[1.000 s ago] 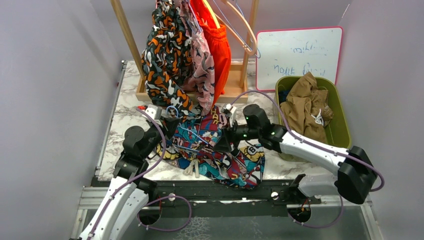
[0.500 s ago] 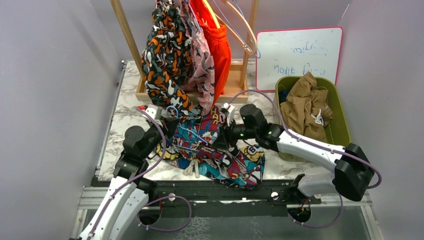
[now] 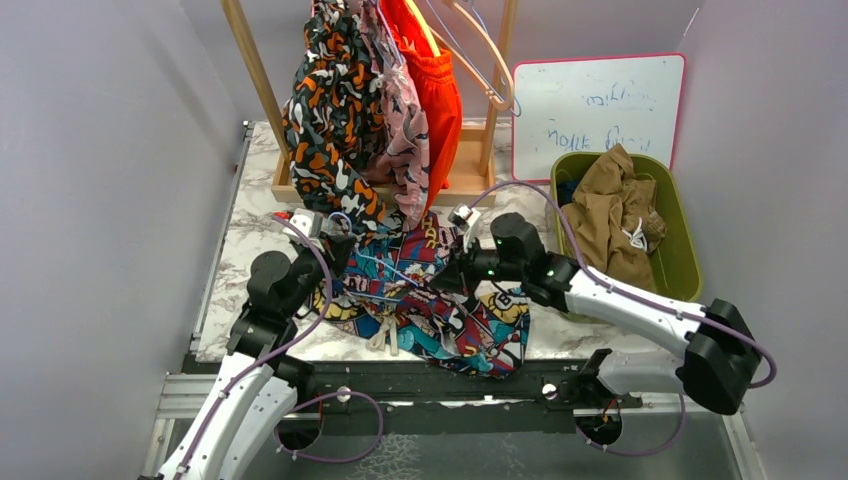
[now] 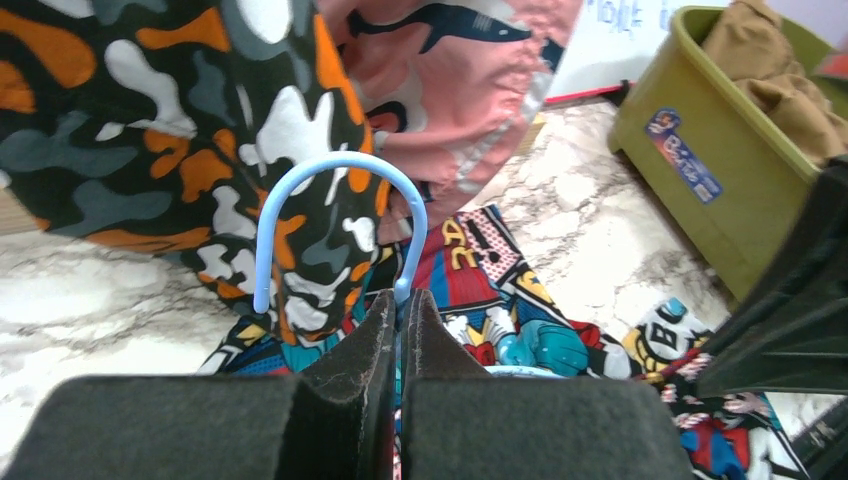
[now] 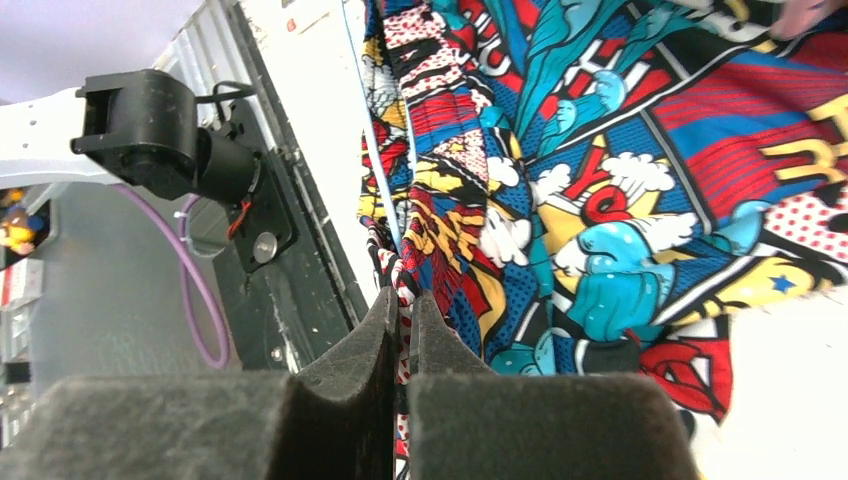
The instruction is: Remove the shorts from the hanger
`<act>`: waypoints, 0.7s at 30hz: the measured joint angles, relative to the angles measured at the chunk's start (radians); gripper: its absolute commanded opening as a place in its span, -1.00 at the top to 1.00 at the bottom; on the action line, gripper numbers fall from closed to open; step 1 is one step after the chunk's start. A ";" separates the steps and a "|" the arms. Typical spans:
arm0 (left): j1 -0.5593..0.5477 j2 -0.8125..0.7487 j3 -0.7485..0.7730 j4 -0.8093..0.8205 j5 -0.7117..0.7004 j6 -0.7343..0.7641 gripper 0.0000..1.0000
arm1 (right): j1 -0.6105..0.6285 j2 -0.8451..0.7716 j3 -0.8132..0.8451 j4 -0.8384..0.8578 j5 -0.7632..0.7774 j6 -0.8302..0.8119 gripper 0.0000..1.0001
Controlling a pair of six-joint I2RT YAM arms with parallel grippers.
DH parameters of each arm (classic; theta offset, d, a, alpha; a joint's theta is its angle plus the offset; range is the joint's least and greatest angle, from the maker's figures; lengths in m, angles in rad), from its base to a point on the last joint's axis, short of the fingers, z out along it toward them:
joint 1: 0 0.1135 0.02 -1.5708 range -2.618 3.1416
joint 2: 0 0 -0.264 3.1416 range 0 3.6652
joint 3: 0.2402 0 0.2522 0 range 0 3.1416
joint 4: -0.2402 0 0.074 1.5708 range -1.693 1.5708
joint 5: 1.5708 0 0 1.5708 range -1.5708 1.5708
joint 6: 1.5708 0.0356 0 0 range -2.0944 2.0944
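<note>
The multicolour print shorts point(image 3: 430, 290) lie crumpled on the bench point(image 3: 250, 220) at frame centre. The left gripper point(image 4: 398, 300) has its jaws pinched on the blue hanger point(image 4: 341, 160) below its hook. The right gripper point(image 5: 400, 300) has its jaws clamped on the shorts' edge.

Hanging shorts point(image 3: 340, 130) and a green bin point(image 3: 686, 262) (at right) block the rear; marble table point(image 3: 248, 240) opens leftward.

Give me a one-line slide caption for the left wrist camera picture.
Left gripper shut on a light-blue plastic hanger hook, above multicolour comic-print fabric shorts lying on the marble table.
</note>
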 measured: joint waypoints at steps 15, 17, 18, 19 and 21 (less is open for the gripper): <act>0.000 -0.077 0.018 -0.116 -0.315 -0.024 1.00 | 0.000 -0.257 -0.078 -0.095 0.200 -0.101 0.98; 0.000 -0.085 0.019 -0.124 -0.346 -0.032 1.00 | 0.000 -0.255 -0.087 -0.106 0.204 -0.113 0.98; 0.000 -0.089 0.019 -0.126 -0.358 -0.035 1.00 | 0.000 -0.252 -0.093 -0.109 0.203 -0.117 0.98; 0.000 -0.091 0.019 -0.130 -0.369 -0.038 1.00 | 0.000 -0.248 -0.100 -0.111 0.203 -0.120 0.98; 0.000 -0.093 0.019 -0.138 -0.382 -0.044 1.00 | 0.000 -0.230 -0.109 -0.109 0.196 -0.127 0.98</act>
